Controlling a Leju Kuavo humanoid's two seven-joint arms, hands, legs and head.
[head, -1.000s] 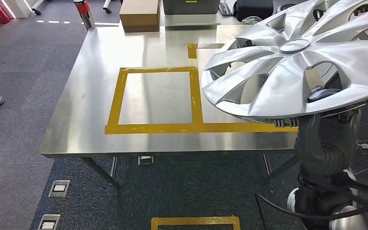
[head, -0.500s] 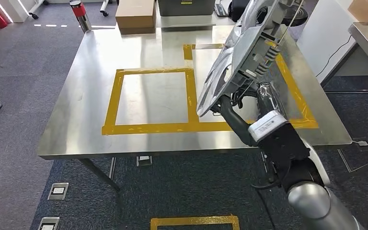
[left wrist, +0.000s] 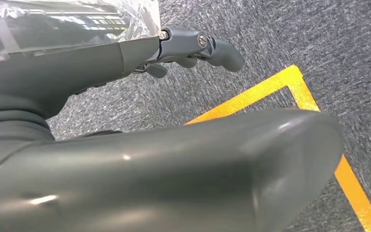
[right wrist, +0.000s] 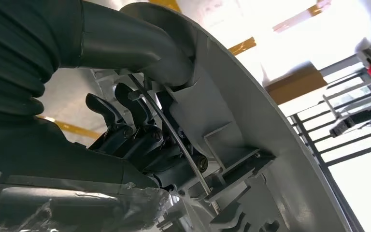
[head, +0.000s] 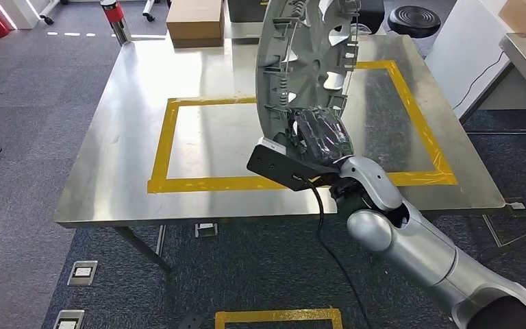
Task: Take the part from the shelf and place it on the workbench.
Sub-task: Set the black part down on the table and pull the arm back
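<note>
Hubcap stood near-upright over table, right hand gripping its lower rim only; heavy top could tip & twist out. Left hand hung empty, fingers apart.

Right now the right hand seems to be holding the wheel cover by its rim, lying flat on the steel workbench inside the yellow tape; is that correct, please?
Not quite. The right hand does hold the wheel cover by its rim, but the cover stands nearly on edge, raised above the steel workbench rather than lying flat. The head view shows this, over the yellow tape.
</note>
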